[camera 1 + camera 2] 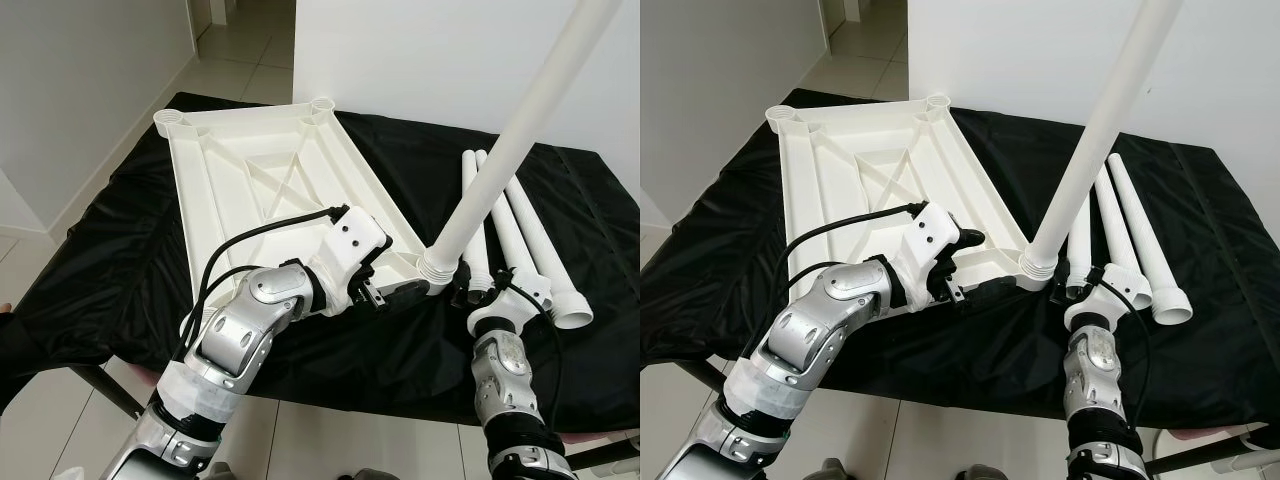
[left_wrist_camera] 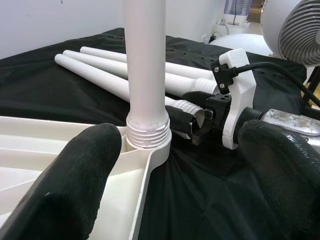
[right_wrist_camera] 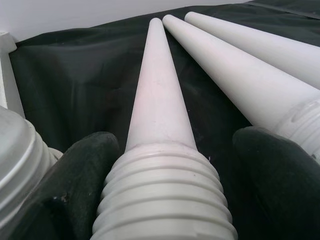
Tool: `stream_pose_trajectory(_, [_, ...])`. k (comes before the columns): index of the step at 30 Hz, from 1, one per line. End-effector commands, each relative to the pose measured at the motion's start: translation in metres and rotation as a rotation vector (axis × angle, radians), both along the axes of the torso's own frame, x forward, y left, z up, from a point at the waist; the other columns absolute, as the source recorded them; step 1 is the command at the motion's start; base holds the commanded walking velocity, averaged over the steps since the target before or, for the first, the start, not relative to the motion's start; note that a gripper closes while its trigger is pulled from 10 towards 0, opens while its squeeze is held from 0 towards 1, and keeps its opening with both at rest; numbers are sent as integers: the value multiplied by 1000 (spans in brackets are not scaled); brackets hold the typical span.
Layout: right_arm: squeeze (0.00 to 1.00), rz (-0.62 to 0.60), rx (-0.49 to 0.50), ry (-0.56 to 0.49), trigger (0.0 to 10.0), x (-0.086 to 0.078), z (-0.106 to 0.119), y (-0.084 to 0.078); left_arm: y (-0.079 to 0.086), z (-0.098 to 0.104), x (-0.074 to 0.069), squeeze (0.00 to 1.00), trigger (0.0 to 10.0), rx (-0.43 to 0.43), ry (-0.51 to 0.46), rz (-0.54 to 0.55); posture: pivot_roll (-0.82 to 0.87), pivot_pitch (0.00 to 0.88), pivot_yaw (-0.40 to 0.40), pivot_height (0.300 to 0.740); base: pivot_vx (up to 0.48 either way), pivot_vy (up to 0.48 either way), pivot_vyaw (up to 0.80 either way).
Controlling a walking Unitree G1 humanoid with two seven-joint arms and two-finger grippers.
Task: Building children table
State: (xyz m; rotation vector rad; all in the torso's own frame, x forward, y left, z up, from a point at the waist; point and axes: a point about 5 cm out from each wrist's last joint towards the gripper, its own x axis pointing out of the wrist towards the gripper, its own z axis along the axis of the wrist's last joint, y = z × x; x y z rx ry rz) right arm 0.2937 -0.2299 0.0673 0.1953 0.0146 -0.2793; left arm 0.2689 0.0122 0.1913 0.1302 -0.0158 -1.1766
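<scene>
The white tabletop lies upside down on the bench, which is draped in a black cloth, with one short end toward the far edge and the other near the robot. The left gripper hovers above the tabletop's near right corner, its fingers spread apart, one on either side of a standing leg, so it grips nothing and does not yet steady the piece. The leg stands in the corner socket, about upright, its threaded collar not fully sunk. That joint is the main risk: if the thread has started crooked, more turning would jam it, and a knock from either arm could lever the tabletop up or tip the leg out. Further right the right gripper has its fingers set either side of the threaded end of a loose leg, close around it, though I cannot tell whether they have pinched it yet. Two more loose legs lie beside it, so lifting one may roll the others toward the bench's right edge. Open cloth lies to the far right and left of the tabletop; the near edge is close under both wrists, leaving little room to pull back
</scene>
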Motion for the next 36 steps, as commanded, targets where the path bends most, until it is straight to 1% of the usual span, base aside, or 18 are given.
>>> stream_pose_trajectory(1, [0, 61, 55, 151, 10000, -7, -28, 15, -1, 2, 2, 0, 10000, 7, -2, 3, 96, 3, -43, 740, 0, 0, 0])
stream_pose_trajectory(6, [0, 82, 40, 175, 10000, -8, -32, 19, -1, 3, 3, 0, 10000, 6, -5, 6, 98, 2, -43, 740, 0, 0, 0])
stream_pose_trajectory(7, [0, 84, 34, 186, 6627, -9, -33, 19, -1, 3, 3, 0, 10000, 5, -6, 8, 96, 2, -43, 740, 0, 0, 0])
stream_pose_trajectory(8, [0, 84, 34, 186, 6627, -9, -33, 19, -1, 3, 3, 0, 10000, 5, -6, 8, 96, 2, -43, 740, 0, 0, 0])
stream_pose_trajectory(9, [0, 81, 29, 196, 10000, -9, -35, 19, -1, 3, 3, 0, 10000, 5, -6, 9, 96, 2, -42, 740, 0, 0, 0])
stream_pose_trajectory(10, [0, 79, 28, 205, 10000, -10, -36, 18, -1, 4, 3, 0, 10000, 4, -6, 10, 96, 2, -42, 740, 0, 0, 0])
stream_pose_trajectory(11, [0, 77, 21, 208, 3373, -10, -36, 18, -1, 4, 4, 0, 10000, 3, -6, 10, 96, 1, -41, 740, 0, 0, 0])
stream_pose_trajectory(14, [0, 80, 13, 210, 2824, -10, -36, 17, -1, 4, 4, 0, 10000, 4, -6, 10, 95, 0, -40, 740, 0, 0, 0])
stream_pose_trajectory(15, [0, 65, 11, 226, 0, -12, -38, 15, -1, 4, 4, 0, 10000, 3, -8, 10, 95, 0, -40, 740, 0, 0, 0])
stream_pose_trajectory(20, [0, 52, 8, 224, 0, -12, -37, 13, -1, 5, 4, 0, 10000, 1, -9, 10, 95, 0, -40, 740, 0, 0, 0])
stream_pose_trajectory(21, [0, 52, -7, 214, 4824, -12, -35, 12, -1, 5, 4, 0, 10000, 0, -10, 12, 93, 0, -38, 740, 0, 0, 0])
stream_pose_trajectory(22, [0, 52, -7, 214, 4824, -12, -35, 12, -1, 5, 4, 0, 10000, 0, -10, 12, 93, 0, -38, 740, 0, 0, 0])
stream_pose_trajectory(23, [0, 51, -14, 206, 7176, -11, -34, 12, -1, 5, 4, 0, 10000, -2, -11, 12, 92, 0, -38, 740, 0, 0, 0])
stream_pose_trajectory(24, [0, 51, -14, 206, 7176, -11, -34, 12, -1, 5, 4, 0, 10000, -2, -11, 12, 92, 0, -38, 740, 0, 0, 0])
stream_pose_trajectory(27, [0, 22, -54, 179, 0, -11, -30, 10, -1, 5, 5, 0, 10000, 0, -22, 23, 93, 0, -40, 740, 0, 0, 0])
stream_pose_trajectory(29, [0, 22, -54, 179, 0, -11, -30, 10, -1, 5, 5, 0, 10000, 0, -22, 23, 93, 0, -40, 740, 0, 0, 0])
stream_pose_trajectory(30, [0, -12, -91, 150, 10000, -12, -26, 8, -1, 5, 5, 0, 10000, 1, -28, 30, 93, 0, -41, 740, 0, 0, 0])
stream_pose_trajectory(36, [0, -76, -167, -65, 10000, -12, 2, 3, 0, 7, 8, 0, 10000, -27, -22, 48, 93, 0, -41, 740, 0, 0, 0])
